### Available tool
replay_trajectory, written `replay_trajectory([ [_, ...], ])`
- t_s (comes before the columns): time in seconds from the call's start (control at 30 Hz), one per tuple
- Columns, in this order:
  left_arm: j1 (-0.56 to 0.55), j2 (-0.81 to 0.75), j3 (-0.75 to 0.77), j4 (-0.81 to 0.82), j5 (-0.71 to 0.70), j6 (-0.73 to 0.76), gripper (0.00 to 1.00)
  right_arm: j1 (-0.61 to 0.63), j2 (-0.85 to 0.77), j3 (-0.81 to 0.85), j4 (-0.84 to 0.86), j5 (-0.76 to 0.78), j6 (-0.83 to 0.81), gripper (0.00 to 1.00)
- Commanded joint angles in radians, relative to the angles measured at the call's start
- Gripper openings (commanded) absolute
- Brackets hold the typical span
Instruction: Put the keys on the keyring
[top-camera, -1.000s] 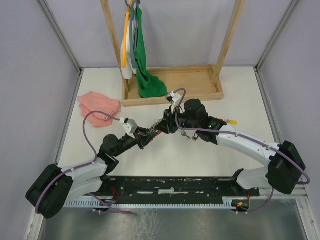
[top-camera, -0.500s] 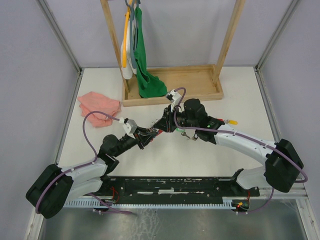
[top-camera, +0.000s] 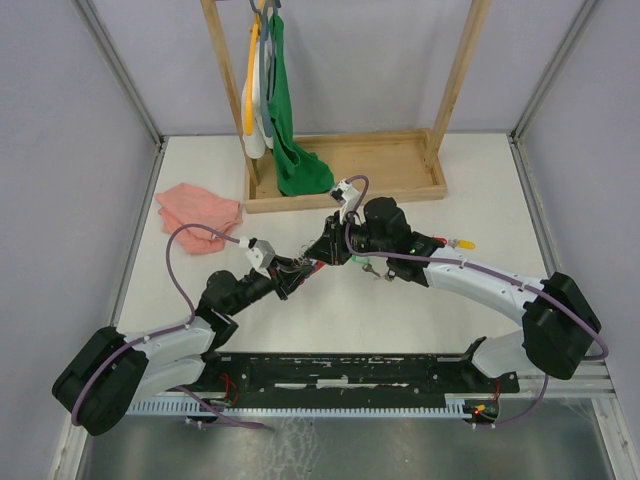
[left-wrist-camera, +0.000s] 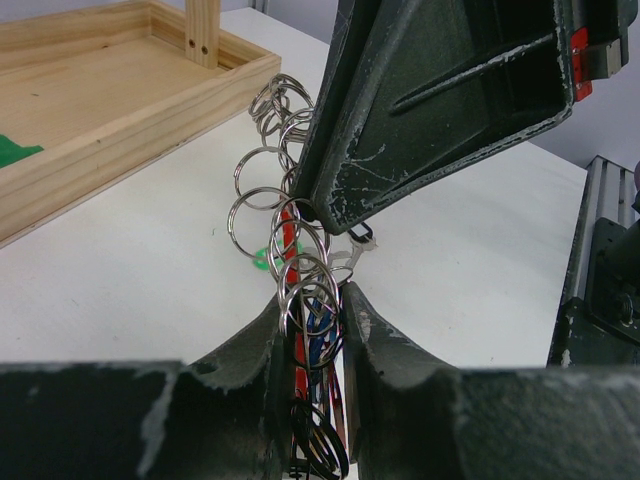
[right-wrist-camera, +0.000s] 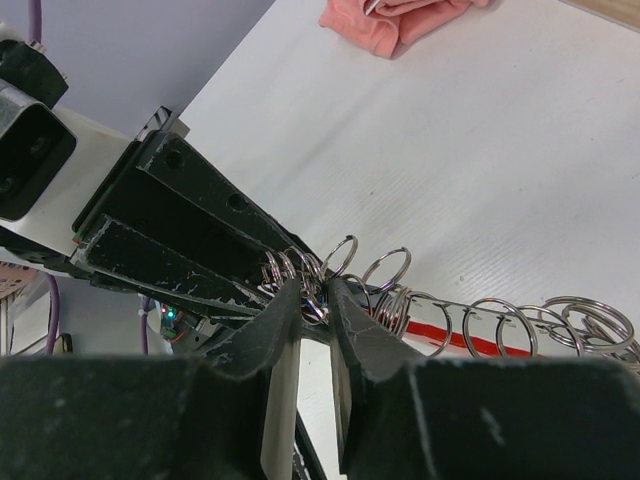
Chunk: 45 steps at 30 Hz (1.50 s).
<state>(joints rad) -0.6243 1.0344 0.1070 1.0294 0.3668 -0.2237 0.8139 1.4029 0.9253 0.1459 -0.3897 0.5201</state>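
From above, the left fingers (left-wrist-camera: 250, 350) and right fingers (right-wrist-camera: 262, 335) meet nose to nose at the middle of the bench (top-camera: 340, 320). Both are pinched onto the keyring (left-wrist-camera: 290, 250), so the two arms form a low arch that bars the way from 6 to 12 o'clock. At 12 o'clock from that meeting point, the wooden tray (top-camera: 380, 197), its uprights and a hanging green cloth (top-camera: 290, 140) close the far side. A pink cloth (top-camera: 198, 212) lies at 10 o'clock. A yellow-tagged key (top-camera: 462, 243) lies at 3 o'clock, just beyond the right arm. Bare surface lies open at 2 o'clock and inside the arch at 6 o'clock.
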Motion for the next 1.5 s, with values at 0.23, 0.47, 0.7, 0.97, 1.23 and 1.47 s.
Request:
replay_trajectory([
  [0.23, -0.028, -0.004, 0.014, 0.173, 0.028, -0.002, 0.05, 0.000, 0.001, 0.012, 0.065, -0.032, -0.014, 0.05],
  [0.47, -0.028, -0.005, 0.005, 0.170, 0.026, -0.003, 0.18, -0.001, -0.026, 0.025, 0.044, -0.045, -0.101, 0.01],
  [0.7, -0.028, -0.071, -0.001, 0.055, 0.003, 0.030, 0.54, -0.001, -0.038, 0.089, -0.140, 0.011, -0.330, 0.01],
  [0.97, -0.028, -0.134, -0.023, -0.068, -0.056, 0.034, 0.63, -0.001, 0.021, 0.178, -0.330, 0.004, -0.573, 0.01],
  [1.23, -0.027, -0.271, -0.032, -0.194, -0.146, 0.027, 0.62, 0.002, 0.093, 0.173, -0.431, -0.019, -0.796, 0.01],
  [1.47, -0.026, -0.122, -0.022, -0.143, -0.171, -0.038, 0.58, 0.044, 0.169, 0.172, -0.509, 0.052, -0.870, 0.01],
])
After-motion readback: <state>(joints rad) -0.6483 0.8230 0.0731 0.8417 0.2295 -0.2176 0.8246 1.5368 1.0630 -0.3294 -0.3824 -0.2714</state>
